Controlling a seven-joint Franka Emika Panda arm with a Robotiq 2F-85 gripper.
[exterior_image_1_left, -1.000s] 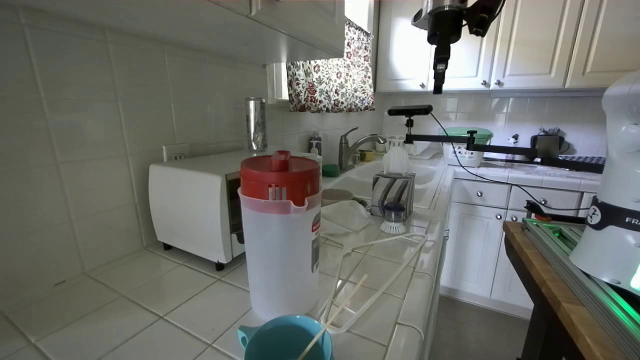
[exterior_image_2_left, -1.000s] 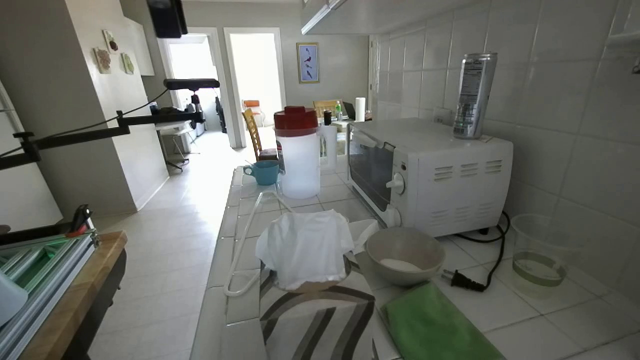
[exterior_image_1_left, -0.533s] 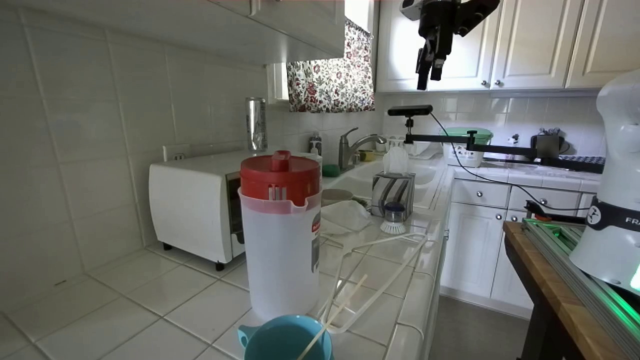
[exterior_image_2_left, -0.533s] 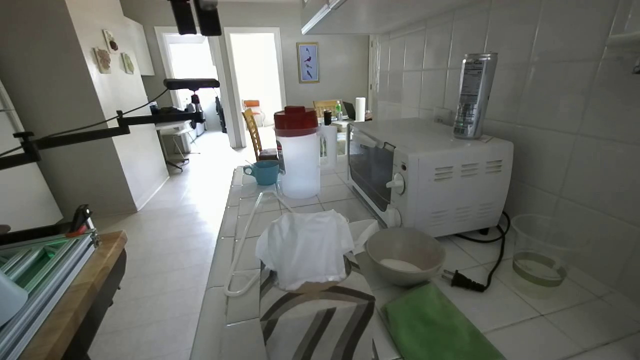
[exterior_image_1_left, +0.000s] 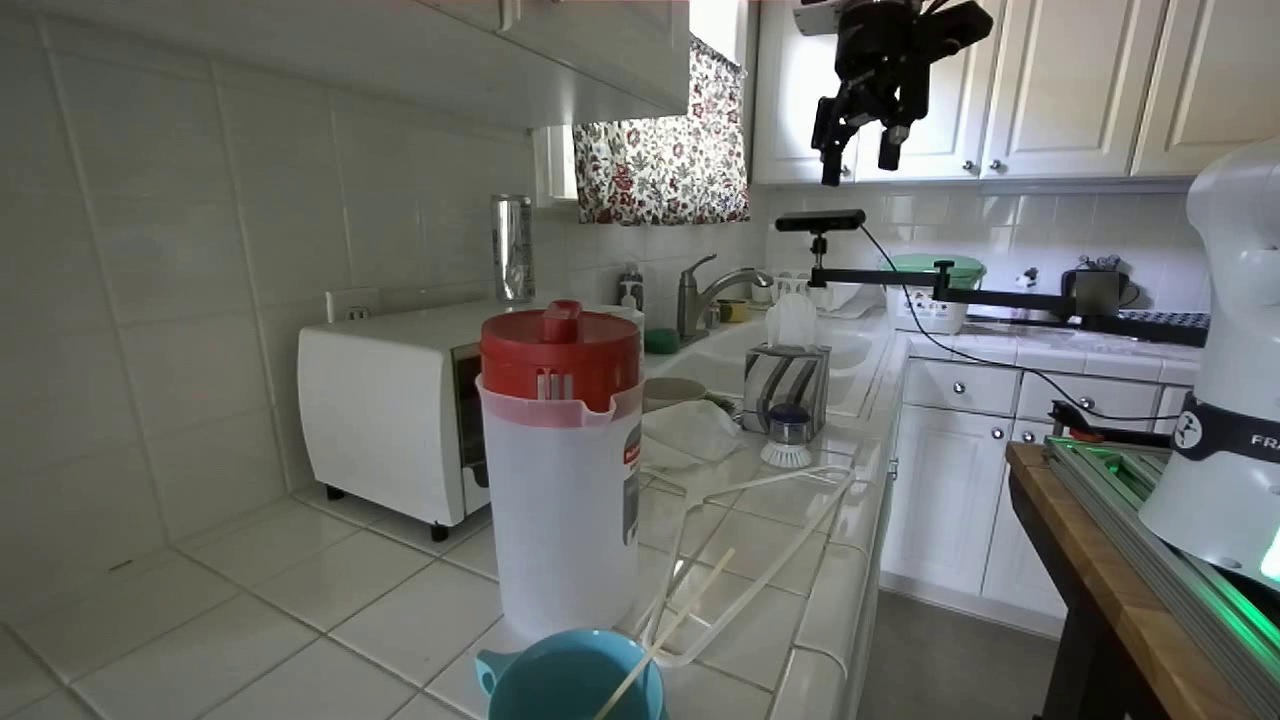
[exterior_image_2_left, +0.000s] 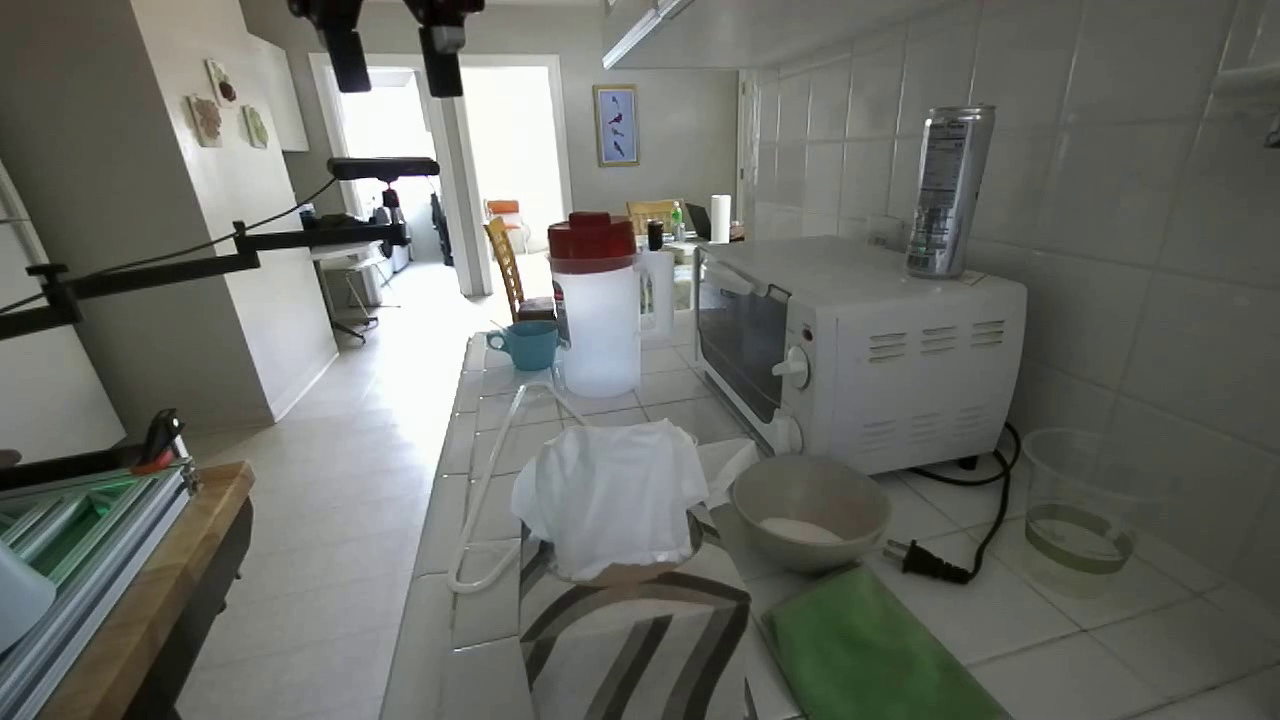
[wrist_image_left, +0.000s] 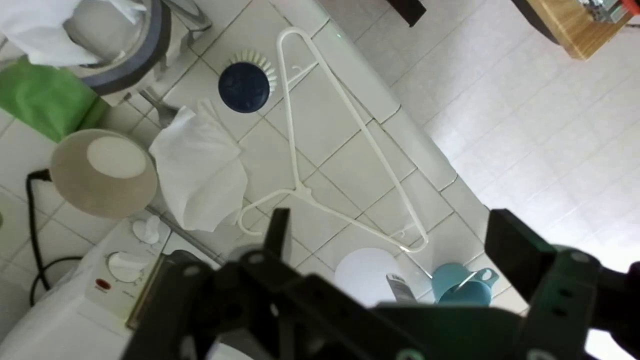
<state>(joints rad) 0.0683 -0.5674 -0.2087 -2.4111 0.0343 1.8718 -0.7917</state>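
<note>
Two fingers (wrist_image_left: 515, 245) spread, pinching nothing: my hand (exterior_image_1_left: 860, 172) hangs above bench (exterior_image_1_left: 400, 610), hanger (wrist_image_left: 301, 190) below; likely approach step, any grasp needs lowering.

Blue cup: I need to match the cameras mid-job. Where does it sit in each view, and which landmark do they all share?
In an exterior view: the blue cup is at the bottom edge, just left of centre, partly cut off.
In an exterior view: the blue cup is mid-height, left of centre, beside the pitcher.
Wrist view: the blue cup is at lower right.
Shared landmark: the white hanger, one end near the blue cup.
</note>
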